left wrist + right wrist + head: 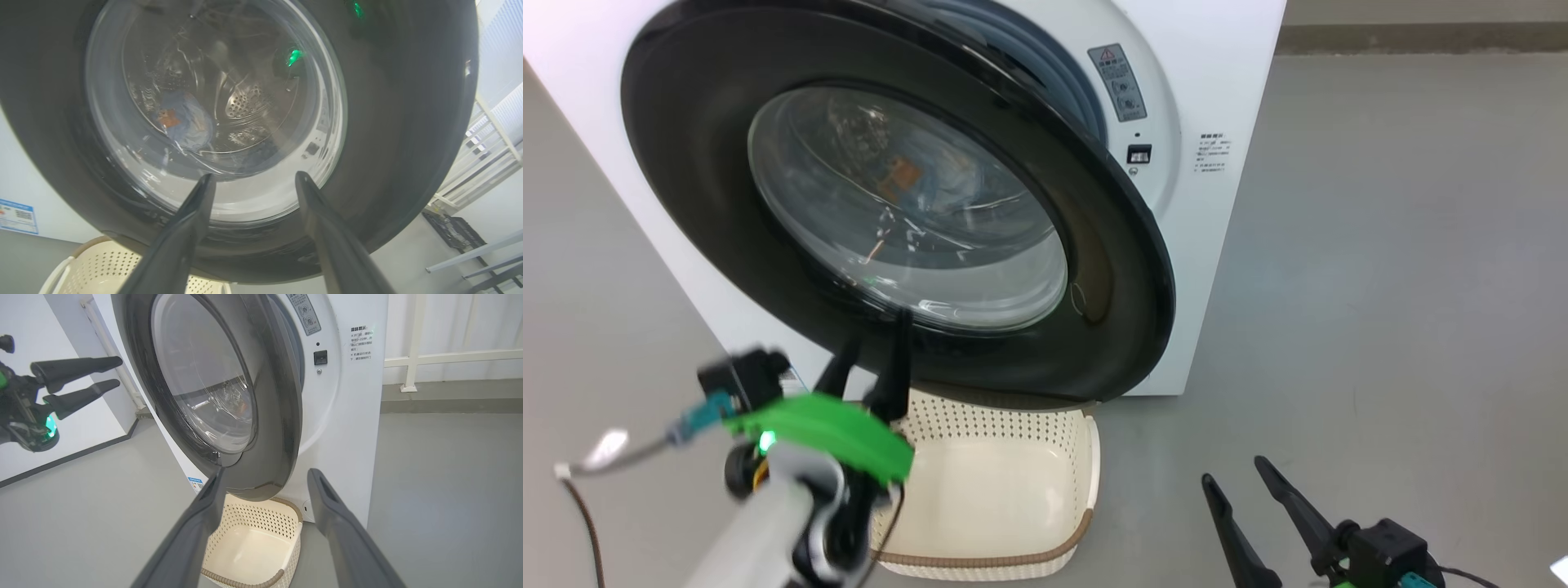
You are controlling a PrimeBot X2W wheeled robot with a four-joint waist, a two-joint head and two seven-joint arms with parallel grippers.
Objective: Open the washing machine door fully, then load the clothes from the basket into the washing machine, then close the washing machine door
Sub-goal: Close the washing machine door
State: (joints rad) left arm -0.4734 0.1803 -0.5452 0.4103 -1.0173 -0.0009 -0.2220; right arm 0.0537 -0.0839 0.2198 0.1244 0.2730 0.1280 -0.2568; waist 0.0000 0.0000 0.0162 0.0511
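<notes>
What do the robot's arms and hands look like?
Each hand has two long, pointy dark fingers. The left hand wears a bright green cover with a glowing light, on a pale forearm. The right hand has a black wrist block.

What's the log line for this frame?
door: ajar; clothes: inside washing machine; basket: empty; left gripper: open, by door rim; right gripper: open, low

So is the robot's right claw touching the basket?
Apart. In the head view, bare floor lies between the right gripper and the basket.
</notes>
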